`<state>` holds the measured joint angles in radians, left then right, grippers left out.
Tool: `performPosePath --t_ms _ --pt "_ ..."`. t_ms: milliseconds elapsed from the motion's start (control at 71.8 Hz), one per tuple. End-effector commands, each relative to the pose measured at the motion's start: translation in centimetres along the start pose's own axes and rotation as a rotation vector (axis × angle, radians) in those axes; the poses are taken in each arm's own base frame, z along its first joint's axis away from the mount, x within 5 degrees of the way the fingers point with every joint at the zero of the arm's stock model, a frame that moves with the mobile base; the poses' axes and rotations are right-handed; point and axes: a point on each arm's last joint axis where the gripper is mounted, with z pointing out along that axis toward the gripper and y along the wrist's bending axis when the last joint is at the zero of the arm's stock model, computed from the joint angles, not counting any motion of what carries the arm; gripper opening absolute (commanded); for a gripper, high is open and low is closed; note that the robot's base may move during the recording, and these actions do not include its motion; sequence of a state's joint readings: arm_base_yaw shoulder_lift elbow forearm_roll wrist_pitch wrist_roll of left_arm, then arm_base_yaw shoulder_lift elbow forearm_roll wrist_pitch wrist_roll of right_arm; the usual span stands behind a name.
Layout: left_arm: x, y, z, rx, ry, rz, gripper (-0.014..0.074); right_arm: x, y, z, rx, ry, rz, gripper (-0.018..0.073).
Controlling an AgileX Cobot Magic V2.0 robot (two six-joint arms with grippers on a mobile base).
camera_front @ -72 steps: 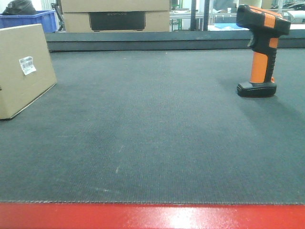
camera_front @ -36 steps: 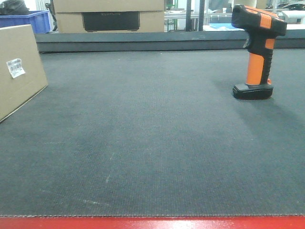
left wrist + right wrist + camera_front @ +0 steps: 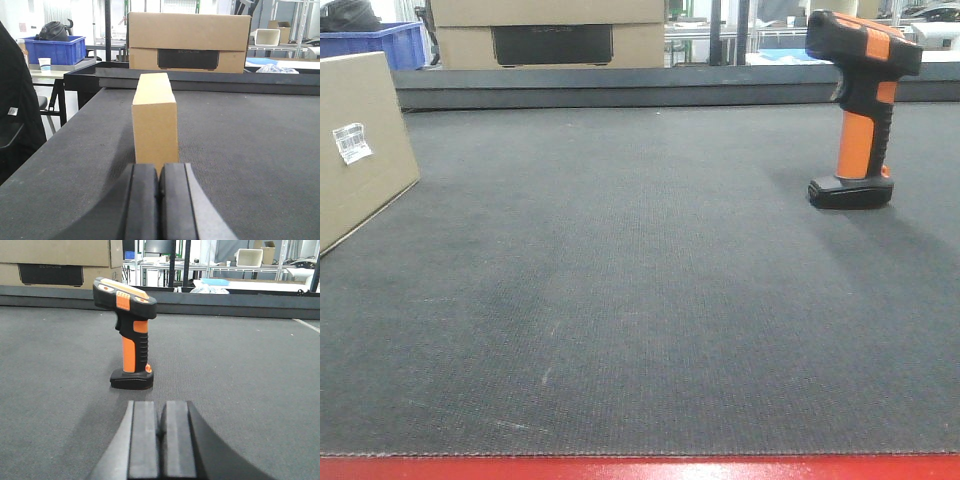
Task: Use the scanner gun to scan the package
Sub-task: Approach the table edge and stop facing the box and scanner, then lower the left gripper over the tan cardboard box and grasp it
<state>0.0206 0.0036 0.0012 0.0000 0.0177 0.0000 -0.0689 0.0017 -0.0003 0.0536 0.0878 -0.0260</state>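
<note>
From the front you see the box (image 3: 365, 150) at 9 o'clock on the tabletop (image 3: 640, 300) and the scanner (image 3: 861, 108) upright at 2 o'clock. In your left wrist view, the left hand (image 3: 159, 172) is pressed together and empty, with the box at 12 o'clock. In your right wrist view, the right hand (image 3: 161, 412) is likewise together and empty, with the scanner at 11 o'clock.

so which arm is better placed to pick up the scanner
Right. The scanner stands upright just ahead of the right gripper, which is shut and empty. The left gripper faces the box instead.
</note>
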Motion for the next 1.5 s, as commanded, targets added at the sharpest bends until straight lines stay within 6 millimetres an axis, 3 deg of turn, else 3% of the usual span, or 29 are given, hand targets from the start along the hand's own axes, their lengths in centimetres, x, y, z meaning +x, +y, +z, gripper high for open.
performPosePath --t_ms 0,738,989,1142,1296,1491 --pt "-0.2 0.0 0.0 0.007 -0.022 -0.001 -0.0111 -0.2 0.0 0.0 0.0 -0.021 0.002 -0.0168" --pt "-0.4 0.0 0.0 0.007 -0.038 0.031 -0.0111 -0.2 0.0 0.0 0.0 -0.021 0.002 -0.0168" --pt "-6.8 0.0 0.1 0.0 0.092 0.03 -0.0111 -0.2 0.0 0.0 0.0 -0.021 0.002 -0.0168" --pt "-10.7 0.1 2.7 -0.002 0.248 0.031 -0.0111 -0.2 0.0 0.0 0.0 -0.021 0.002 -0.0168" --pt "-12.7 0.1 6.9 -0.002 0.444 0.029 -0.0111 -0.2 0.0 0.0 0.0 -0.021 0.002 -0.0168" --pt "-15.1 0.0 11.3 0.0 0.435 0.026 -0.0111 -0.2 0.0 0.0 0.0 -0.021 0.002 -0.0168"
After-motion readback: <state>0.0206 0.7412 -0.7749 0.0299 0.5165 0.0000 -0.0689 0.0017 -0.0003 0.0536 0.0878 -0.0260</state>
